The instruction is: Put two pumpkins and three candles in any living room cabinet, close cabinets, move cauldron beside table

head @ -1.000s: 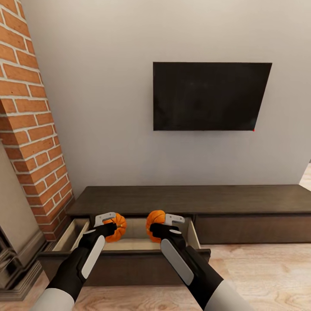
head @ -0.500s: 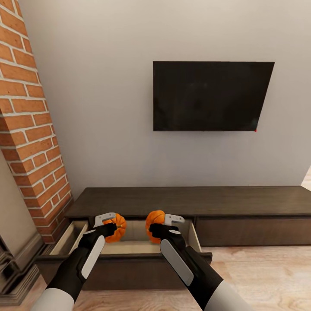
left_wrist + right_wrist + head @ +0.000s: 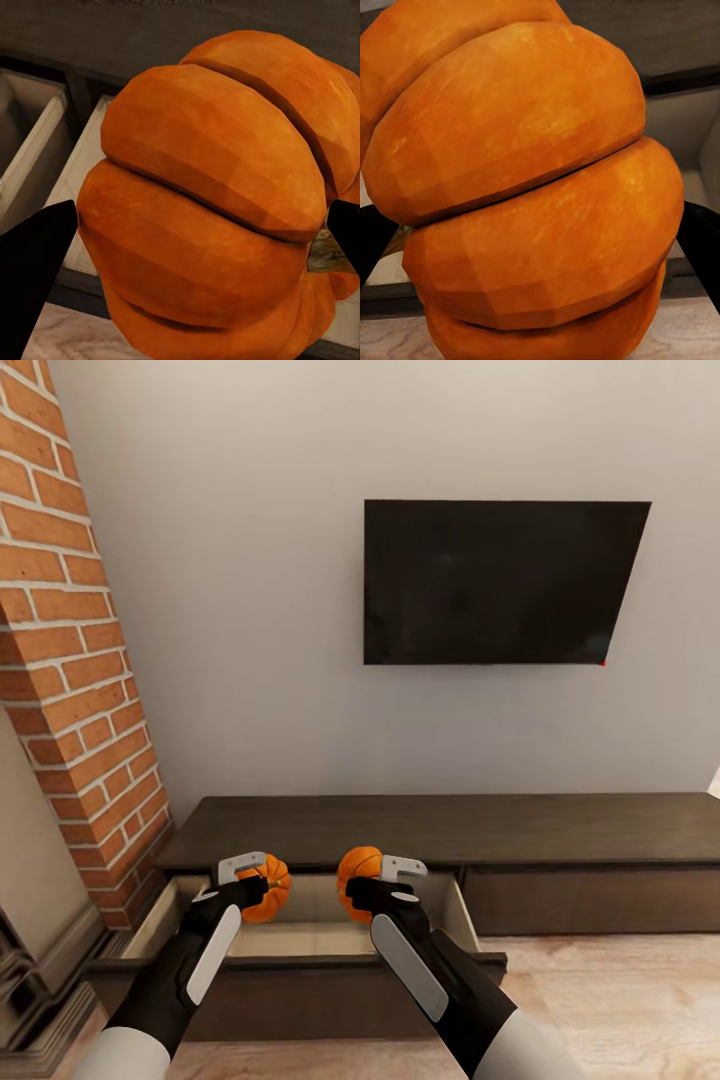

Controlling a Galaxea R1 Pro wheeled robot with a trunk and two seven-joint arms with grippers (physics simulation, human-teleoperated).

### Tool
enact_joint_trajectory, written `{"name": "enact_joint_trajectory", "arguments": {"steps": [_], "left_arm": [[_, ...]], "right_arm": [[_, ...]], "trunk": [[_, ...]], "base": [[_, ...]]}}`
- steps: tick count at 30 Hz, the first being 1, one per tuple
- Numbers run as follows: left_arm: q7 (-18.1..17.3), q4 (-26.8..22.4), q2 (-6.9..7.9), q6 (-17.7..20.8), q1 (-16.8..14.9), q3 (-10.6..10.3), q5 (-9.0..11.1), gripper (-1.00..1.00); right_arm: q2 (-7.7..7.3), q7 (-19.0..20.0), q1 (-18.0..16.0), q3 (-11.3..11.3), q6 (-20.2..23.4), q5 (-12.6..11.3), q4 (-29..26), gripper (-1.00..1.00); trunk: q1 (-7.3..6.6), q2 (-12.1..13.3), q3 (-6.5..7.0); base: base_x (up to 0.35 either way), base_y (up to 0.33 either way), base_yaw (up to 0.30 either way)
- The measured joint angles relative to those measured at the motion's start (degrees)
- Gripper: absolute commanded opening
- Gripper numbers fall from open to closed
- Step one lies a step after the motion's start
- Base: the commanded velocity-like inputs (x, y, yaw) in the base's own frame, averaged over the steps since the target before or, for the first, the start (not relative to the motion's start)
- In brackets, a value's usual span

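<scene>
Two pumpkins are held over an open drawer (image 3: 300, 940) of the long, low dark cabinet (image 3: 440, 828). The left end effector (image 3: 255, 880) is closed on the left pumpkin (image 3: 268, 887); the right end effector (image 3: 385, 882) is closed on the right pumpkin (image 3: 357, 880).

Both pumpkins are seen side by side, apart, above the pale drawer floor, near the cabinet's front edge. In the left wrist view, the ribbed orange body (image 3: 217, 202) is flanked by dark fingers (image 3: 34, 270), with drawer compartments behind it. In the right wrist view, the other pumpkin (image 3: 532, 195) is likewise clamped between dark fingers (image 3: 701, 247).

The drawer is pulled out at the cabinet's left end, beside a brick column (image 3: 70, 660). A dark wall-mounted screen (image 3: 500, 582) is fixed above the cabinet. Light wood floor (image 3: 610, 1000) is seen at the right.
</scene>
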Motion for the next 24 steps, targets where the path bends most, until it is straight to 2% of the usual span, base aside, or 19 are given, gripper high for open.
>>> {"name": "enact_joint_trajectory", "arguments": {"steps": [16, 24], "left_arm": [[0.0, -0.2, -0.02, 0.0, 0.0, 0.0, -0.2, -1.00], [0.0, -0.2, -0.05, 0.0, 0.0, 0.0, -0.1, -1.00]], "right_arm": [[-0.03, 0.0, 0.0, 0.0, 0.0, 0.0, 0.0, -1.00], [-0.06, 0.0, 0.0, 0.0, 0.0, 0.0, 0.0, -1.00]], "trunk": [[0.00, 0.0, 0.00], [0.02, 0.0, 0.00]], "base": [[0.123, 0.019, 0.000], [0.028, 0.000, 0.000]]}}
